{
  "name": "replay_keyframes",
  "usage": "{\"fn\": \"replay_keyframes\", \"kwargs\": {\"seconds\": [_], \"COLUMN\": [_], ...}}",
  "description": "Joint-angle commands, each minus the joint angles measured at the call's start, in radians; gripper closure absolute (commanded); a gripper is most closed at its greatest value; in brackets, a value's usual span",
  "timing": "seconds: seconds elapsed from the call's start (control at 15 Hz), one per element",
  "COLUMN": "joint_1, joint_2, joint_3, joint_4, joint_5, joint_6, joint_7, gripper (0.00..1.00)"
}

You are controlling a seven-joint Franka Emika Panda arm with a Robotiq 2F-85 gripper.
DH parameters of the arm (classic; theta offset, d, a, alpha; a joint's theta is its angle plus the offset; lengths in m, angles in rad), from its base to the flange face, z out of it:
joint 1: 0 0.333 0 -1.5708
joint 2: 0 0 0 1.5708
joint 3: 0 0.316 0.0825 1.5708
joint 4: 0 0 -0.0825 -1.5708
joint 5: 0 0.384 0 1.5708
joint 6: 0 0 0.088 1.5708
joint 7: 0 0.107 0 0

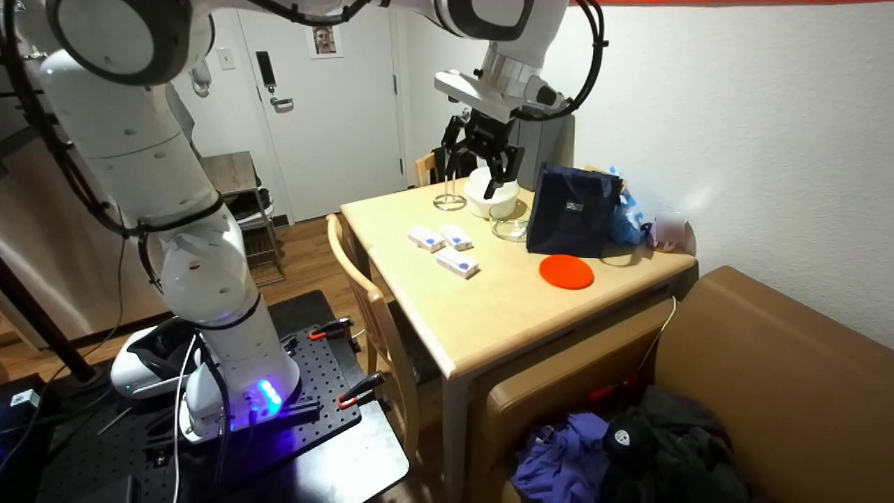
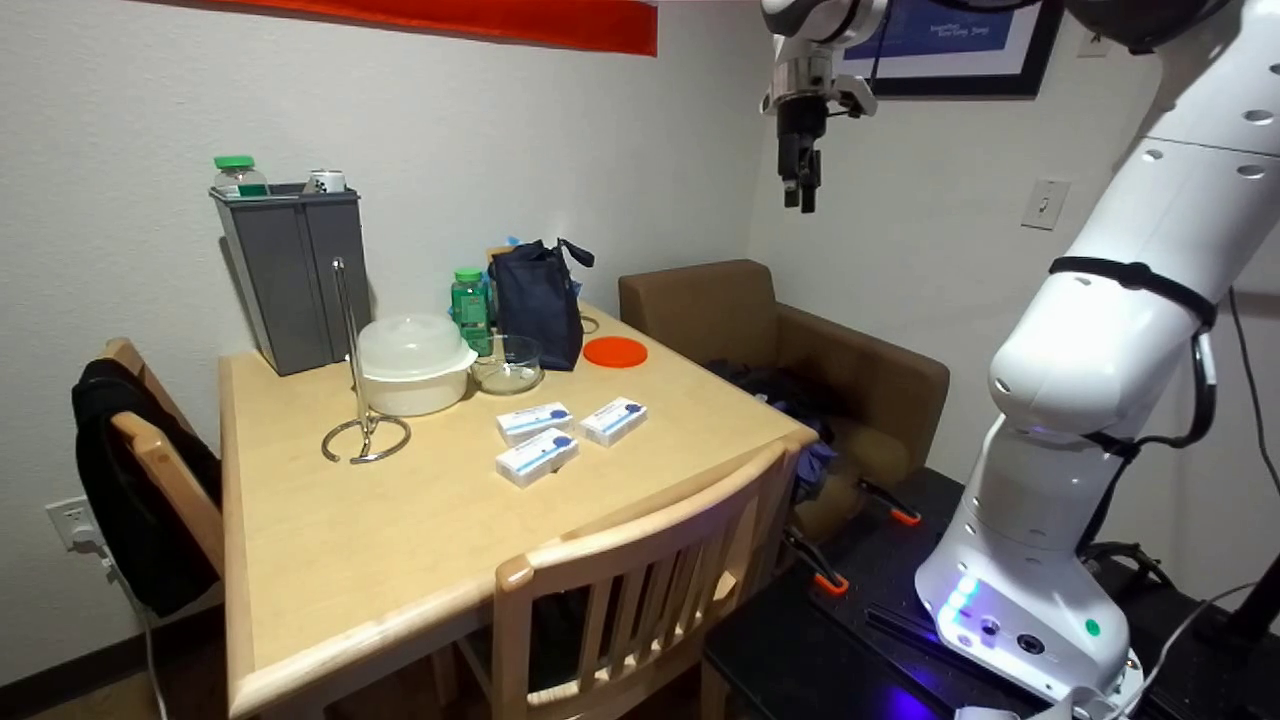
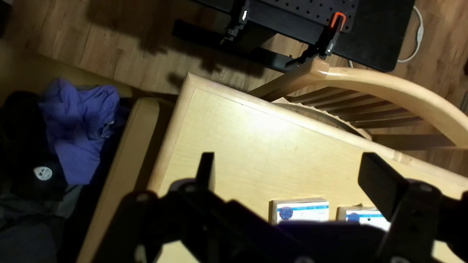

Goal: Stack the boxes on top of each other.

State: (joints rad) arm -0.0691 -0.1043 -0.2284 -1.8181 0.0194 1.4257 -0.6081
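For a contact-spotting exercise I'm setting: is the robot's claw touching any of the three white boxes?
Apart. In an exterior view the claw hangs well above the table where the white boxes lie, with a clear gap between.

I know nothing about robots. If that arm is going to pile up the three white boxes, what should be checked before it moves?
1. Hand open: ok, its jaws stand wide apart in the wrist view.
2. Three white boxes lying flat on the table: ok.
3. Hand down at a box: not ok, it hangs well above the table.
4. Orange-red disc and navy tote bag apart from the boxes: ok.
5. Gap between the two boxes lying closest together: cannot tell whether they touch.
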Motion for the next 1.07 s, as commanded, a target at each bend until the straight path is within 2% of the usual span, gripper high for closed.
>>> {"fn": "replay_keyframes", "kwargs": {"seconds": [0.0,0.27,0.33,0.47,0.67,0.8,1.0], "joint_1": [-0.005,-0.006,-0.014,-0.014,-0.014,0.006,0.024], "joint_2": [0.054,0.073,0.056,0.061,0.062,0.069,0.086], "joint_3": [0.038,0.072,0.073,0.078,0.079,0.099,0.139], "joint_4": [0.083,0.116,0.072,0.083,0.085,0.079,0.076], "joint_5": [-0.021,-0.067,-0.033,-0.047,-0.049,-0.075,-0.075], "joint_6": [-0.061,-0.096,-0.055,-0.062,-0.063,-0.023,0.013], "joint_7": [-0.170,-0.365,-0.282,-0.332,-0.336,-0.465,-0.568], "gripper": [0.00,0.00,0.00,0.00,0.00,0.00,0.00]}}
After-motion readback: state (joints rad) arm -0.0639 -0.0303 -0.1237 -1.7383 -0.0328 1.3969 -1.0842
